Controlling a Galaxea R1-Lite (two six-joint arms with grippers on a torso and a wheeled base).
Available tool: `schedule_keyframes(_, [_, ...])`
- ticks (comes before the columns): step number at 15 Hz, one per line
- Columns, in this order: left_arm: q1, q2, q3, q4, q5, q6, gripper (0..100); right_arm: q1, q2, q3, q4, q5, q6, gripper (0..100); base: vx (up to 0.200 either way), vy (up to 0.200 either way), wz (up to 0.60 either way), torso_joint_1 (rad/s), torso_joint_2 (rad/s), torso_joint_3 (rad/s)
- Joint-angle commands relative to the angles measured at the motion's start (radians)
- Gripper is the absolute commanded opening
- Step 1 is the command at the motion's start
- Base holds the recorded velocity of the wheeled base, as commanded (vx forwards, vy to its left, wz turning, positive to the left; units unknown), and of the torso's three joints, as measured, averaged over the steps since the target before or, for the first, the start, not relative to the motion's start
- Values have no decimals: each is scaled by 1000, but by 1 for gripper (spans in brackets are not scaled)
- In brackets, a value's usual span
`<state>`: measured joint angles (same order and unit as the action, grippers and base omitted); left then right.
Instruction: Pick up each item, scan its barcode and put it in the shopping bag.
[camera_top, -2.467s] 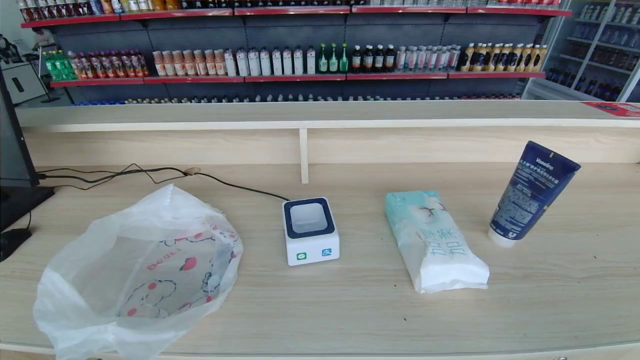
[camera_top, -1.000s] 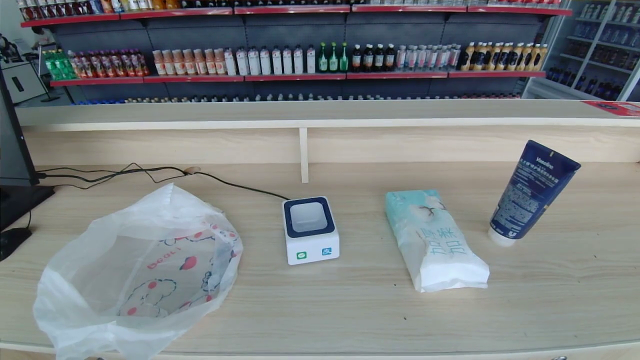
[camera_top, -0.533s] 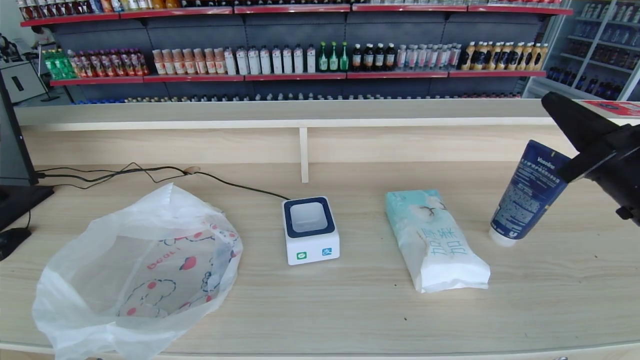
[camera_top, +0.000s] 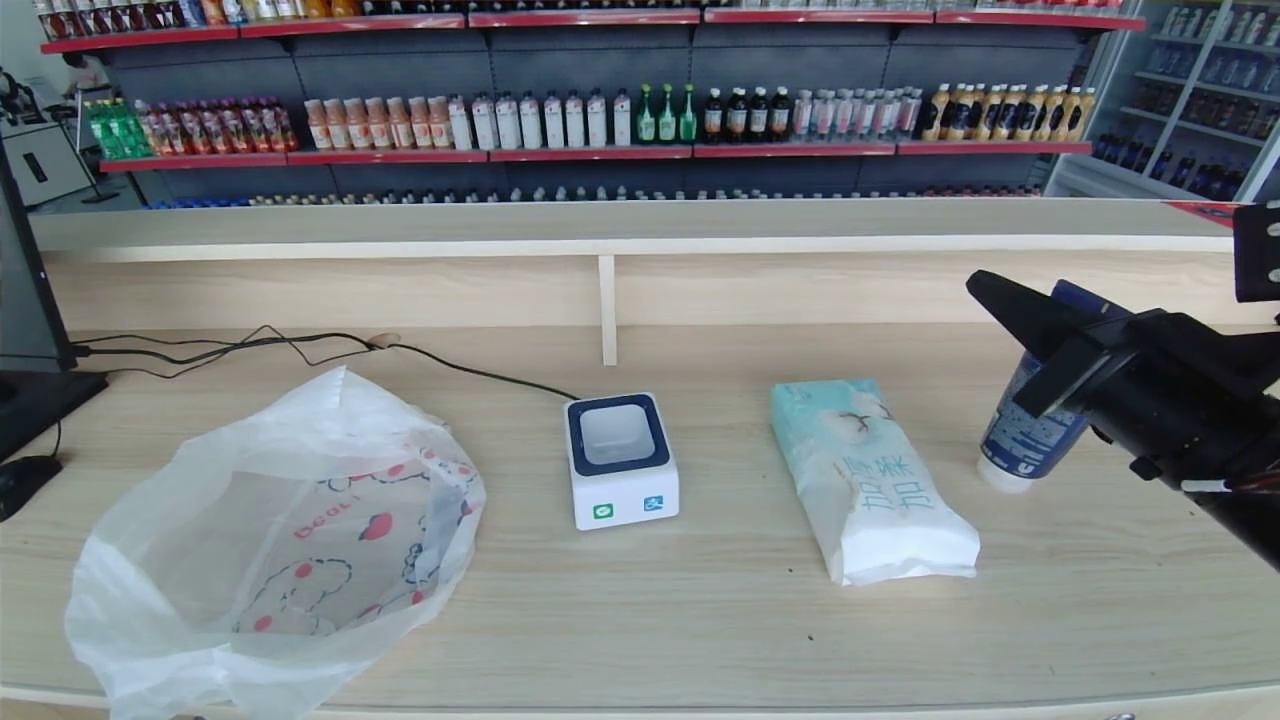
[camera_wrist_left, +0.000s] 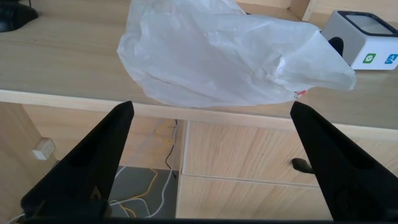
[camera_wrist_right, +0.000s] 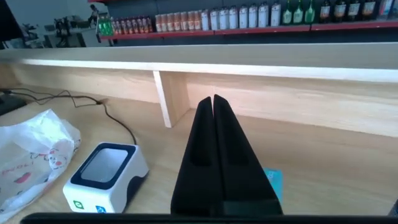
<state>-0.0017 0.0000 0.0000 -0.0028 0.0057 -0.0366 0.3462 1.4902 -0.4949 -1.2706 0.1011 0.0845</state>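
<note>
two items wait on the counter in the head view: a blue tube standing cap-down and leaning, and a tissue pack lying flat, its long axis running away from the robot. the right gripper hangs in front of the tube's upper part, tips aimed toward the robot's left. the scanner and the shopping bag lie farther left.

in the left wrist view, the left gripper is spread wide below the counter edge, facing the bag.

in the right wrist view, the fingers are pressed together, holding nothing, with a corner of the pack beyond them.

the right arm is clearly nearer both items. it likely has to part its fingers and straddle the pack across its long axis.
</note>
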Motion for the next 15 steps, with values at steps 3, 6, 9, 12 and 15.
schedule_keyframes(3, [0, 0, 0, 0, 0, 0, 100, 1, 58, -13, 5, 2, -19, 0, 0, 0, 0, 0, 0, 0])
schedule_keyframes(6, [2, 0, 0, 0, 0, 0, 100, -1, 38, 4, 100, 3, -17, 0, 0, 0, 0, 0, 0, 0])
schedule_keyframes(9, [0, 2, 0, 0, 0, 0, 100, 2, 16, 16, 189, -1, -14, 0, 0, 0, 0, 0, 0, 0])
schedule_keyframes(12, [0, 0, 0, 0, 0, 0, 100, 31, -41, 29, 309, 29, -5, 100, 0, 0, 0, 0, 0, 0])
schedule_keyframes(15, [2, 0, 0, 0, 0, 0, 100, 34, 22, -71, 313, 32, 17, 100, 0, 0, 0, 0, 0, 0])
